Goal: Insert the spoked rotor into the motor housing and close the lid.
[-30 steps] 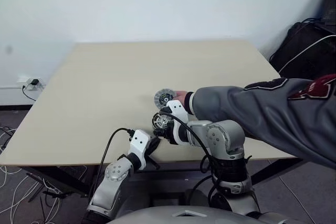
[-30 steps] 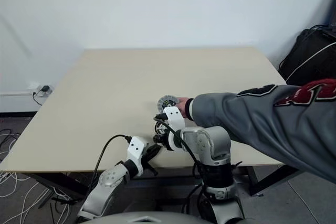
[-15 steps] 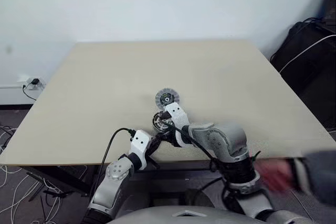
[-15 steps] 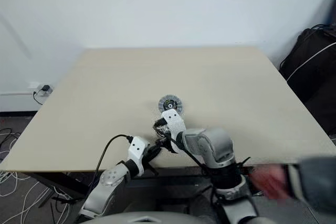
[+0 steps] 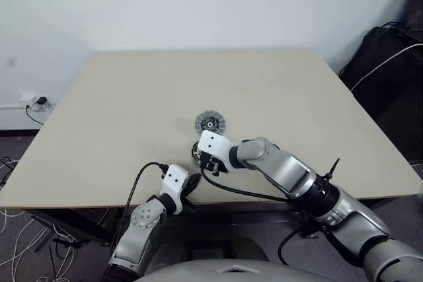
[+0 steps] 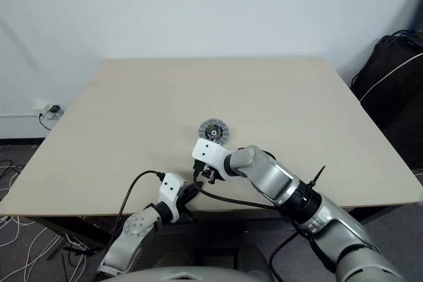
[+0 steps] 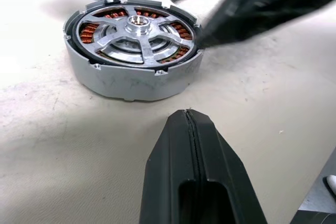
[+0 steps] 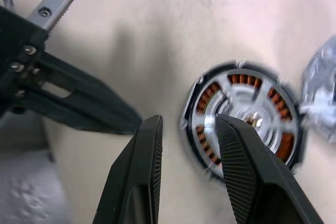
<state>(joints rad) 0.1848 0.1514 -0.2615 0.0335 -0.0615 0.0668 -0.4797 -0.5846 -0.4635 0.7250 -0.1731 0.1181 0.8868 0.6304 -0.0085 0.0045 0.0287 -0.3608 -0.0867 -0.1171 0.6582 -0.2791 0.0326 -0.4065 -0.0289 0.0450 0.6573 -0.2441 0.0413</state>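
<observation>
The spoked rotor sits seated in our motor housing; the lid stands open at its far rim. Our right gripper hovers spread and empty, our left gripper pressed together.

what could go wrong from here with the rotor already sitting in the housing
1. The right end effector hangs open over the rim of the motor housing; pressing down there might tilt the spoked rotor or nudge the housing.
2. The lid stands open, hinged to the far rim of the housing; reaching across might knock the assembly.
3. The shut left end effector is close by and could crowd the right one.
</observation>
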